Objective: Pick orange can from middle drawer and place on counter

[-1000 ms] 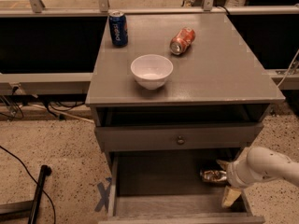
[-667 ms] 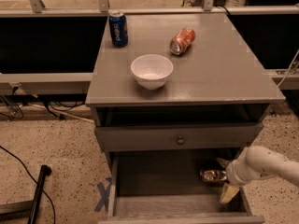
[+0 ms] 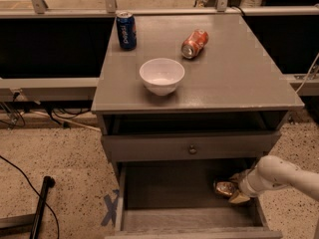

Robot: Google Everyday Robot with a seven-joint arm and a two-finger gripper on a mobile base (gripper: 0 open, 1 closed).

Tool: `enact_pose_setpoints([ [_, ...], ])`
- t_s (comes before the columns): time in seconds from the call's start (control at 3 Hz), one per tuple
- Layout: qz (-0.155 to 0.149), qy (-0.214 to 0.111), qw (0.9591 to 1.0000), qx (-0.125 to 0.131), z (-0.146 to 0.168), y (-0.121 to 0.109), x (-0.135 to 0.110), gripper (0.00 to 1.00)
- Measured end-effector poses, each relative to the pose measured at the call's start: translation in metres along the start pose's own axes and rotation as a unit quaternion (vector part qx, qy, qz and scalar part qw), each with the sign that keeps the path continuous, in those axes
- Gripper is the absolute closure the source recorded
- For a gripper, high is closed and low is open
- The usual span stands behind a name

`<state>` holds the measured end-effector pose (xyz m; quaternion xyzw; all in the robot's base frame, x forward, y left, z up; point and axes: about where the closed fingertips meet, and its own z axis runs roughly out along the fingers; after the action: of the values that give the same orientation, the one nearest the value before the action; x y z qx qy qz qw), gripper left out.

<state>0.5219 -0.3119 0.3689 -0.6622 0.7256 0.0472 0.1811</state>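
The orange can (image 3: 224, 188) lies on its side on the floor of the open middle drawer (image 3: 169, 193), near its right wall. My gripper (image 3: 238, 187) reaches into the drawer from the right on a white arm (image 3: 279, 176). It is open, with one finger behind the can's right end and the other finger (image 3: 239, 198) in front of it, close to the can. The counter (image 3: 239, 73) is the grey cabinet top above.
On the counter stand a white bowl (image 3: 161, 75) and a blue Pepsi can (image 3: 126, 30), and a red-orange can (image 3: 194, 43) lies on its side. A closed drawer front with a round knob (image 3: 192, 149) overhangs the open drawer. A black pole (image 3: 41, 205) lies on the floor at the left.
The gripper's near finger has moved in towards the can, narrowing the gap. The can has not moved.
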Motion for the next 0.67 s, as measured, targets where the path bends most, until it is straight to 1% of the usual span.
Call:
enact_pose_setpoints([
  [0.33,-0.011,-0.011,0.9998,0.008,-0.005,0.0,-0.007,0.63],
  [0.67,-0.007,-0.074,0.997,0.021,-0.021,-0.001,-0.02,0.86],
])
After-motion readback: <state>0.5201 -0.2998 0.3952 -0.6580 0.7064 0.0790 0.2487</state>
